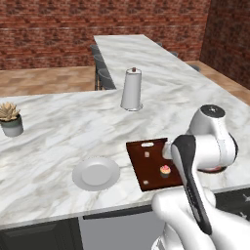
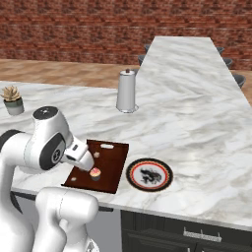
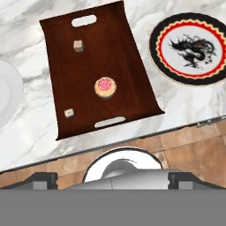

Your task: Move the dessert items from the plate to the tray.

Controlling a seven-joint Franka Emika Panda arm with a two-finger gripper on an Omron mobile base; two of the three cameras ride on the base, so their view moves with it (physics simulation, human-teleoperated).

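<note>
The dark reddish-brown tray [image 3: 128, 57] lies near the counter's front edge, slot handles at both short ends. On it stands the pink-frosted cupcake [image 3: 105, 87] [image 1: 165, 170] [image 2: 95, 173], near the middle. A tan morsel [image 3: 78, 45] [image 1: 147, 154] [image 2: 96, 154] rests close to the far handle. A paler small cube [image 3: 69, 113] lies by the near corner. The round white plate [image 1: 96, 173] [image 3: 5, 95], left of the tray, is bare. My gripper [image 3: 112, 178] hangs open above the counter's front edge, just short of the tray's near end, holding nothing.
A round plate with a black dragon and red rim [image 3: 190, 46] [image 2: 149, 174] sits right of the tray. Farther back stand a paper towel holder [image 1: 132, 90] [image 2: 126, 92] and a potted succulent [image 1: 10, 118] [image 2: 13, 100]. Stools line the far counter.
</note>
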